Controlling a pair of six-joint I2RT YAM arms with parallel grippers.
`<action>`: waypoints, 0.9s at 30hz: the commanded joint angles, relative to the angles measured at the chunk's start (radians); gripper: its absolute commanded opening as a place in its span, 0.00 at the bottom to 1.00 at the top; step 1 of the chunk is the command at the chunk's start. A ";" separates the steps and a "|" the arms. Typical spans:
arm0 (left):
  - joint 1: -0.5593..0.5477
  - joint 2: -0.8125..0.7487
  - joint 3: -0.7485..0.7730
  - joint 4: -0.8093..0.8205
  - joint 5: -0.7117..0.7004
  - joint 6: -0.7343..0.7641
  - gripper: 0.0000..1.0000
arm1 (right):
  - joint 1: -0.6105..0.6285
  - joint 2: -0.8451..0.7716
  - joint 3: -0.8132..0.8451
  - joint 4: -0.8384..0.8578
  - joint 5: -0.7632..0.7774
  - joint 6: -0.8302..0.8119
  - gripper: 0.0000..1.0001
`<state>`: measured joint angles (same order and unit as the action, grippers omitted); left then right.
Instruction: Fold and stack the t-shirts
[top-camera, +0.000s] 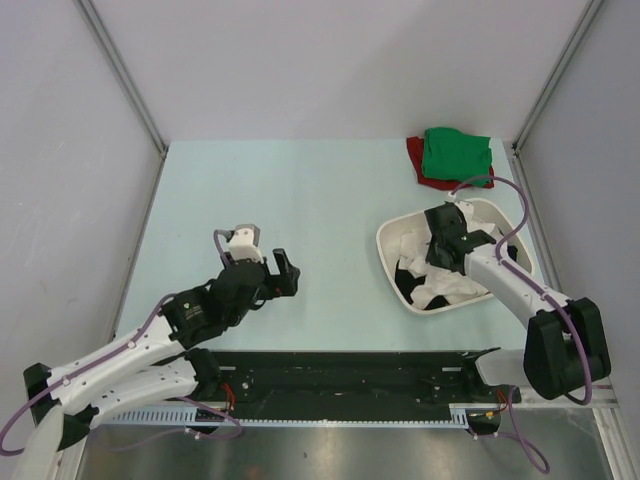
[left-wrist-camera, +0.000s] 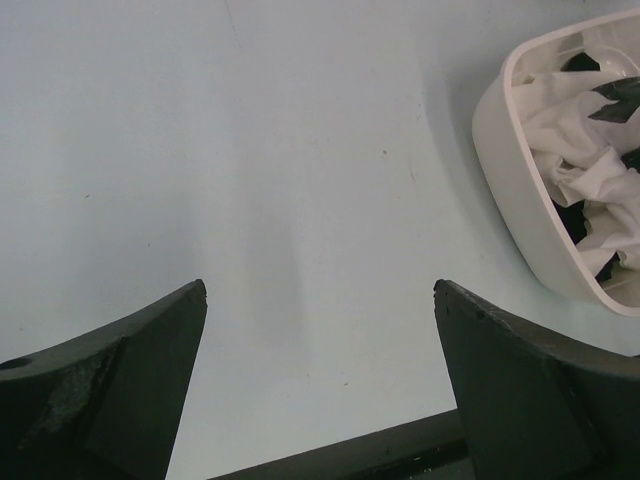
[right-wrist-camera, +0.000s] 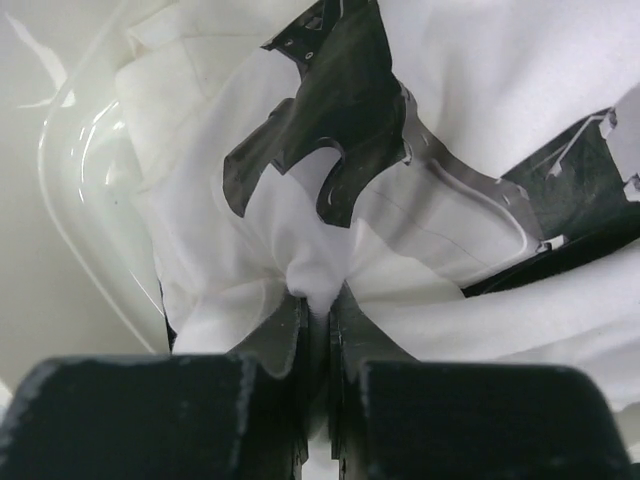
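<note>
Beyond tray (top-camera: 386, 252), two stacked t-shirts (top-camera: 456, 150)

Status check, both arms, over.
Right gripper shut on white t-shirt in tray. Left gripper open, empty. Green t-shirt stacked on red t-shirt. Nothing blocking.

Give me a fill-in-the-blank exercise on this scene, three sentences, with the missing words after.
The white t-shirt in the tray is pinched by the ____.
The left gripper hovers over the table with its jaws ____.
At the table's far right corner, the green t-shirt lies on top of the ____.
Missing: right gripper; open; red t-shirt.
</note>
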<state>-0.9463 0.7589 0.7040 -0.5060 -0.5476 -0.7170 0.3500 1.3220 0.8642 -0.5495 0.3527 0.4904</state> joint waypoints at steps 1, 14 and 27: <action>0.007 0.009 -0.005 0.063 0.050 0.013 1.00 | -0.002 -0.079 -0.008 -0.003 0.057 0.051 0.00; 0.006 0.362 0.273 0.244 0.319 0.224 1.00 | -0.052 -0.484 0.456 -0.243 0.362 0.004 0.00; -0.103 0.764 0.629 0.339 0.641 0.422 0.99 | -0.052 -0.541 0.910 -0.280 0.687 -0.139 0.00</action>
<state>-0.9787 1.4532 1.1988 -0.2314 -0.0471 -0.4316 0.2928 0.7673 1.6882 -0.8402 0.9047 0.4126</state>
